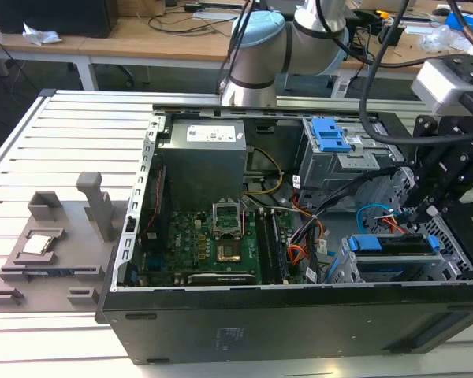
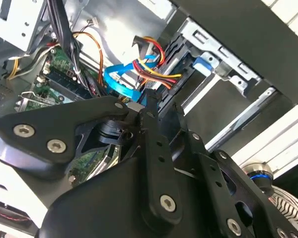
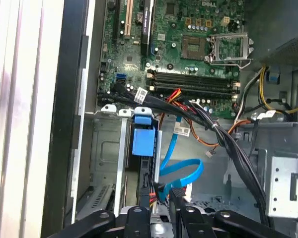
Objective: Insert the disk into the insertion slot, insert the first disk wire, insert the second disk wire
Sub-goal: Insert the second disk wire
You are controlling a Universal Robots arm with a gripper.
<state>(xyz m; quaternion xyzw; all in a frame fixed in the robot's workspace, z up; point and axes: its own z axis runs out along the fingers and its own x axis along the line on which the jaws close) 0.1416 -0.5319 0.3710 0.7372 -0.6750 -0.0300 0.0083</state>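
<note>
1. Step in hand, by judgement: one of the two wire insertions. Disk (image 1: 394, 242) already seated, blue carrier and all, in the insertion slot (image 1: 343, 268) at the front corner of the computer case (image 1: 299, 323), on the exterior view's right.
2. Gripper (image 1: 414, 214) hanging inside the case directly over the rear edge of the seated disk. In the second wrist view, gripper (image 2: 164, 106) right at a black plug (image 2: 151, 96) fed by red, yellow and black wires (image 2: 156, 69), with the blue flat cable (image 2: 121, 82) looping just beside.
3. Jaw state: part open. Crowded with linkages and wiring, but partly spread, not pressed together.
4. Demands of the step, as a judgement: plug squared to its socket on the disk's edge, pushed straight and gently, with loose cabling kept out of the path. Risk of snagging the blue flat cable or the black bundle (image 3: 228, 144) crossing the case nearby.
5. Inside the case: motherboard (image 1: 213, 248) on the floor of the case, grey power supply (image 1: 201, 157) at its back, a taller metal cage with a blue clip (image 1: 331, 138) behind the insertion slot.
6. Surface: white slatted metal table (image 1: 55, 142) under the case. Grey moulded fixture tray (image 1: 47, 252) beside the case, on the exterior view's left.
7. Room: wooden workbenches (image 1: 142, 39) behind the case, strewn with cables and oddments.
</note>
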